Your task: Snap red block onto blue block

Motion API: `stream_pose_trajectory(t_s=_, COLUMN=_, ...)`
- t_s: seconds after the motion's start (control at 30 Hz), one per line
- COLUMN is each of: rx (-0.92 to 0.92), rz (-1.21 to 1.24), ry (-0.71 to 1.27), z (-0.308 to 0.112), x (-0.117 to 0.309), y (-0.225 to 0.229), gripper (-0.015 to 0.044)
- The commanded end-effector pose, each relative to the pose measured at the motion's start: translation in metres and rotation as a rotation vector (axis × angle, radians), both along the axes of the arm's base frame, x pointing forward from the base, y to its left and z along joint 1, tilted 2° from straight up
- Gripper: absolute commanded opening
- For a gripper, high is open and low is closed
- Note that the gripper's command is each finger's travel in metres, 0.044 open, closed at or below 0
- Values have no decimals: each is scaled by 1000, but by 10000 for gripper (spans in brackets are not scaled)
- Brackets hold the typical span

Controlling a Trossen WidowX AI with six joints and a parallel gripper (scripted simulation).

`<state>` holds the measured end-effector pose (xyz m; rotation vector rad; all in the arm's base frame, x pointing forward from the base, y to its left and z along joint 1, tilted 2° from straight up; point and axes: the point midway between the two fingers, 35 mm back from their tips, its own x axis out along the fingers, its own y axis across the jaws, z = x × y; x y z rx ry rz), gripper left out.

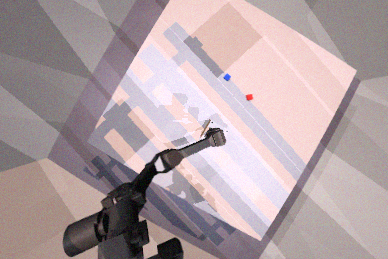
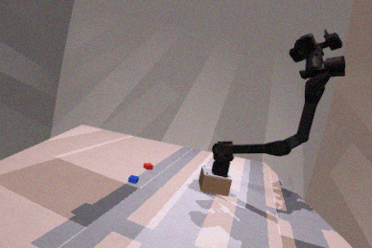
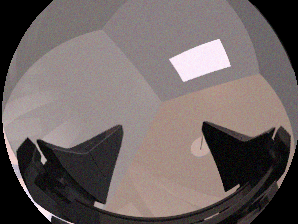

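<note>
1. at four to five o'clock from the blue block (image 1: 227, 77) (image 2: 133, 179) in the top view, the red block (image 1: 249, 97) (image 2: 148, 166) sits apart, leaving finger room.
2. gripper (image 1: 125, 239) (image 2: 320, 44) (image 3: 164, 128) spread wide, holding nothing, likely ready for grasping.

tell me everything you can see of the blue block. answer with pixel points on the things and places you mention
The blue block (image 1: 227, 77) (image 2: 133, 179) is small and plain blue, with a darker side face in the exterior view; studs or other fine detail are too small to make out. It lies on the patterned table top (image 1: 310, 74) (image 2: 72, 141), at the edge of a grey band. The red block (image 1: 249, 97) (image 2: 148, 166) is nearby, separated by a gap. Nothing is stacked on it.
</note>
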<state>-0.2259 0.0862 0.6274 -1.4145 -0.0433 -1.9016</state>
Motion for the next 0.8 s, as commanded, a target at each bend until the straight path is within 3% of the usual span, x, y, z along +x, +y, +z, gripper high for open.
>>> stream_pose_trajectory(t_s=0.0, rx=0, rz=0, ry=0, z=0, x=0, y=0, gripper=426)
stream_pose_trajectory(t_s=0.27, rx=68, rz=149, ry=109, z=18, x=64, y=-48, gripper=440)
stream_pose_trajectory(t_s=0.5, rx=210, rz=265, ry=288, z=22, x=158, y=-112, gripper=440)
stream_pose_trajectory(t_s=0.77, rx=396, rz=411, ry=492, z=-5, x=272, y=-177, gripper=440)
